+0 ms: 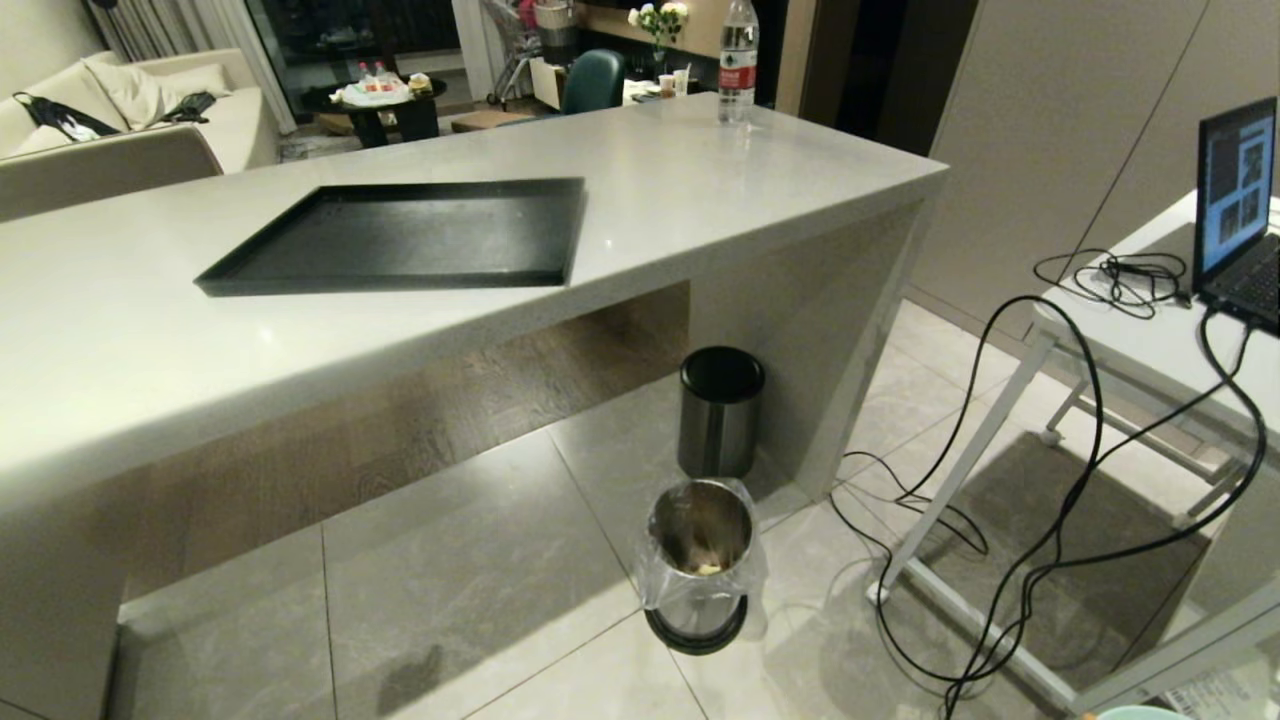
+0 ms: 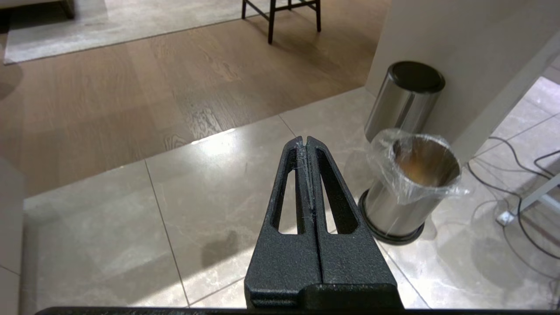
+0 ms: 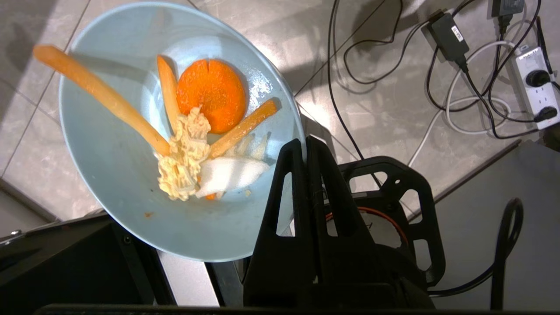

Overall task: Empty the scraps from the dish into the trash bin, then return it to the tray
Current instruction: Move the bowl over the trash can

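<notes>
The right end effector (image 3: 305, 146) is pinched tight on the rim of the dish (image 3: 118, 175), a small light-blue bowl, and holds it up over the floor (image 3: 393, 109); its two black fingers (image 3: 321, 175) are pressed together with the thin rim between them; the scraps (image 3: 197, 127) sit inside the dish, a round orange carrot slice, a few long orange sticks, a pale yellow crumbly lump and a white piece; one long orange stick pokes out over the rim; in the head view only a tiny bit of the dish shows at the bottom edge on the right; the left end effector (image 2: 305, 142) hangs over the floor tiles with its fingers (image 2: 288, 183) closed together and nothing in them; the trash bin (image 1: 700, 560) stands on the floor in front of the tabletop (image 1: 150, 340), shiny steel with a clear plastic liner over its rim and a black ring at the base; a few pale bits lie at its bottom; a black-lidded steel bin (image 1: 720, 410) stands just behind it, close to the side of the tabletop; the tray (image 1: 400, 240) is flat and black and lies on the tabletop with nothing on it; a water bottle (image 1: 738, 62) stands at the far corner of the tabletop; a laptop (image 1: 1238, 200) sits open on a white side table (image 1: 1150, 340) at the right, and black cables (image 1: 1050, 560) hang from it down to the floor.
</notes>
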You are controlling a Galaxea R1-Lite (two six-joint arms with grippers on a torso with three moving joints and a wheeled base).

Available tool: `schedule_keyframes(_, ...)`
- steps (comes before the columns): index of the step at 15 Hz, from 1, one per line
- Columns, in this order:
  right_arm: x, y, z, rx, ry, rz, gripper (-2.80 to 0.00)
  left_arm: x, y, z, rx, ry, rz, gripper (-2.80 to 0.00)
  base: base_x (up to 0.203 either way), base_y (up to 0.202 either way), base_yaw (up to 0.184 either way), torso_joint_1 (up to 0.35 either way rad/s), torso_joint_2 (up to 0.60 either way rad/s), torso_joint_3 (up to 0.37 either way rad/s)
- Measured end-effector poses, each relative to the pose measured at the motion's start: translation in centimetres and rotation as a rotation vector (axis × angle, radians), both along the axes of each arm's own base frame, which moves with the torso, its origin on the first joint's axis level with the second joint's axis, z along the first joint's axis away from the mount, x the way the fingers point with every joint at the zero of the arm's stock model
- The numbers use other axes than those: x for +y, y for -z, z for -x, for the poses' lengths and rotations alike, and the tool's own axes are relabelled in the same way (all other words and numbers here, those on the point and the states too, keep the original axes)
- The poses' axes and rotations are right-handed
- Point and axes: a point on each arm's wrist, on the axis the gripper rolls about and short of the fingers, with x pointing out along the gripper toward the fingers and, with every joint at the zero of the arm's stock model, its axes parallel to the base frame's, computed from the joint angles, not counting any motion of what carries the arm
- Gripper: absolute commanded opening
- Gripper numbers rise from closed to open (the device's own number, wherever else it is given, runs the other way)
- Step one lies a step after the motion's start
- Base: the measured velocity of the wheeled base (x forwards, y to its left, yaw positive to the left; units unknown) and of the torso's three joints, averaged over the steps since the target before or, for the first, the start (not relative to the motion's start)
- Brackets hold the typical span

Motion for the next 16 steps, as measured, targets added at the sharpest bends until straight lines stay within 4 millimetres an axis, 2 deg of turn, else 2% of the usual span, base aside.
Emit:
schedule_keyframes(9, -0.07, 0.18, 0.04, 0.009, 0.004, 0.003, -2.80, 0.00, 0.01, 0.00, 0.001, 0.000, 0.000, -2.80, 0.000, 0.000, 0.000, -0.007, 0.41, 0.407)
schedule_keyframes(16, -0.12, 0.28, 0.12, 0.017, 0.011, 0.003, -2.80, 0.00, -0.01, 0.00, -0.001, 0.000, 0.000, -2.80, 0.000, 0.000, 0.000, 0.000, 0.00, 0.000)
